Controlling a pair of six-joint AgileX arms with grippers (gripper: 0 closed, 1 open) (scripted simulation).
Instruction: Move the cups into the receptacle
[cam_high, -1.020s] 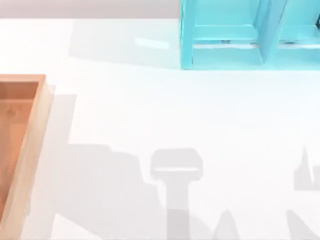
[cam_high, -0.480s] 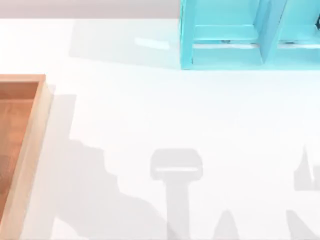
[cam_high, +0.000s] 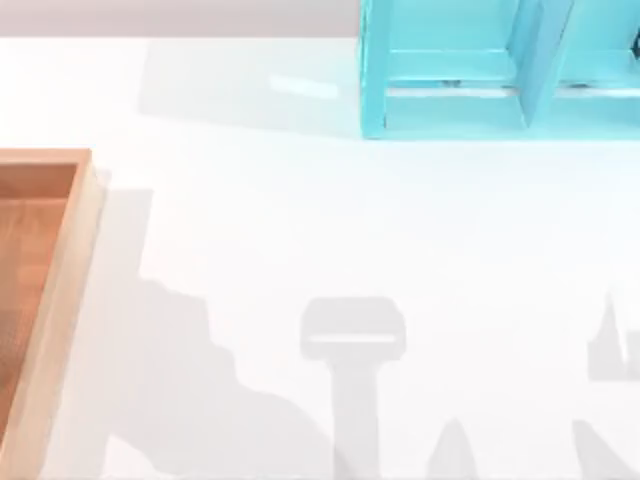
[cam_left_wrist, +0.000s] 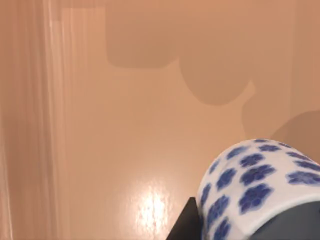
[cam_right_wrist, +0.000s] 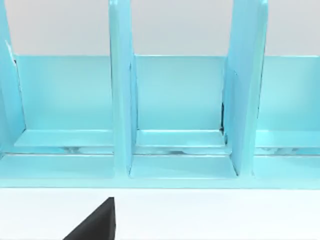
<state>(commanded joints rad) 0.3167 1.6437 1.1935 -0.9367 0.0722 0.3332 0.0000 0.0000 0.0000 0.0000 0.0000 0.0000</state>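
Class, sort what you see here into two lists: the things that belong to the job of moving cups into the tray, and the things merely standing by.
Belonging to the job:
- white cup with blue pattern, over the tray's wooden floor, by the left gripper
- wooden tray, at the table's left edge

Standing by:
- turquoise shelf unit, at the table's far side, faced by the right wrist camera
- white table

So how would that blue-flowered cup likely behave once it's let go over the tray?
The white cup with blue flowers looks glazed and rigid, so probably slippery and chip-prone. Its rounded wall suggests it could roll on the glossy wooden tray if released tilted.

Black angular gripper (cam_right_wrist: 95, 222) parts.
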